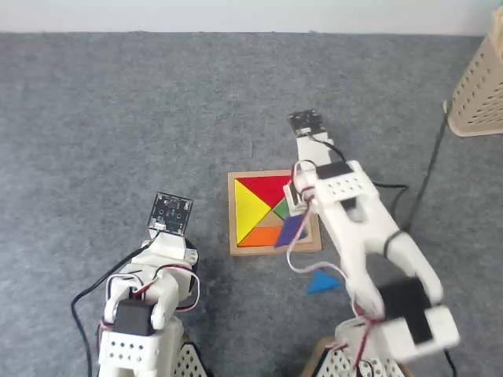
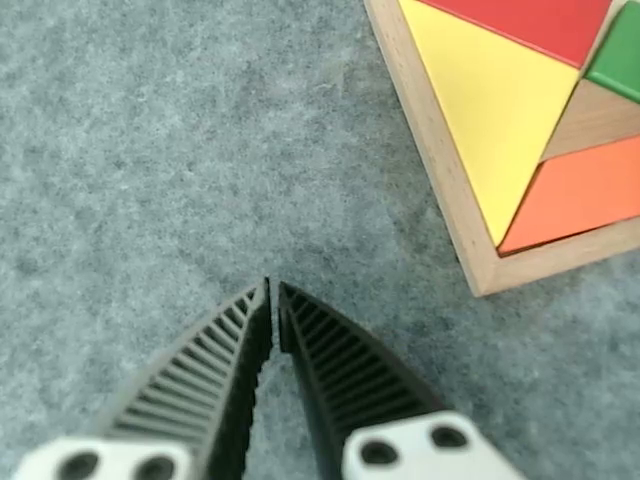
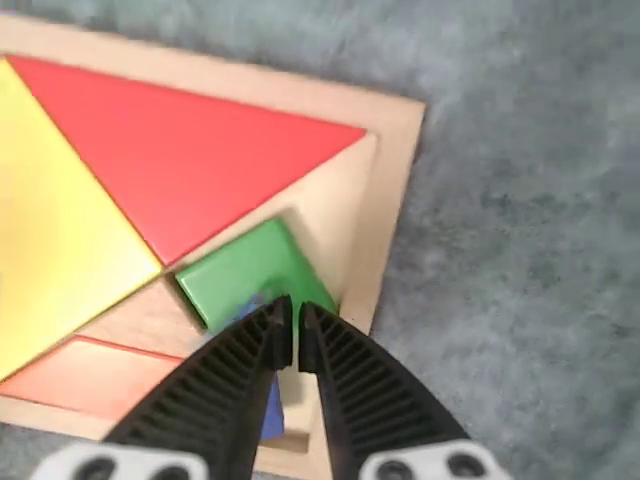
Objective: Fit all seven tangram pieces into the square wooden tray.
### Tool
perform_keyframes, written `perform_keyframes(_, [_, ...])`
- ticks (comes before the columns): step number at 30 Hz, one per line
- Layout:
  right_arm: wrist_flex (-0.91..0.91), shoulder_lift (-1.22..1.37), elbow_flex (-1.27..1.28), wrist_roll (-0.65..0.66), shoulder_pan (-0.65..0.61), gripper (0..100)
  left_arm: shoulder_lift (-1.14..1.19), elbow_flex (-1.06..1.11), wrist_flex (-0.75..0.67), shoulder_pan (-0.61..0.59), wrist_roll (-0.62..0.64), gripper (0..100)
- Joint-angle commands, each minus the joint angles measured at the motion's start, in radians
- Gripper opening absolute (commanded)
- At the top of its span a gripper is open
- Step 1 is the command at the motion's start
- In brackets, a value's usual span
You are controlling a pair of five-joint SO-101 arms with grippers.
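The square wooden tray lies mid-table with a red triangle, a yellow triangle, an orange piece and a green square in it. My right gripper is shut on a purple triangle, held tilted over the tray's near right part, just beside the green square. A small blue triangle lies on the carpet by the tray's near right corner. Left of the tray, my left gripper hangs shut over bare carpet, holding nothing, close to the tray's corner.
A beige perforated basket stands at the far right edge, and a black cable runs down from it. Grey carpet covers the table. Bare wood shows in the tray beside the red triangle.
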Motion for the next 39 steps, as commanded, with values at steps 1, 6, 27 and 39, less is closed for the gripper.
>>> perform_keyframes(1, [-0.061, -0.196, 0.049, -0.012, -0.018, 0.6, -0.021, -0.019, 0.006, -0.002, 0.006, 1])
perform_keyframes(6, [-0.068, -0.254, 0.107, 0.054, -0.119, 0.6, -0.021, -0.019, 0.006, -0.002, 0.006, 1])
perform_keyframes(27, [-0.045, -0.050, 0.137, 0.137, -0.022, 0.6, -0.021, -0.019, 0.006, -0.002, 0.006, 1])
perform_keyframes(39, [0.096, -0.529, 0.238, 0.146, -0.021, 0.6, -0.021, -0.019, 0.006, -0.002, 0.006, 1])
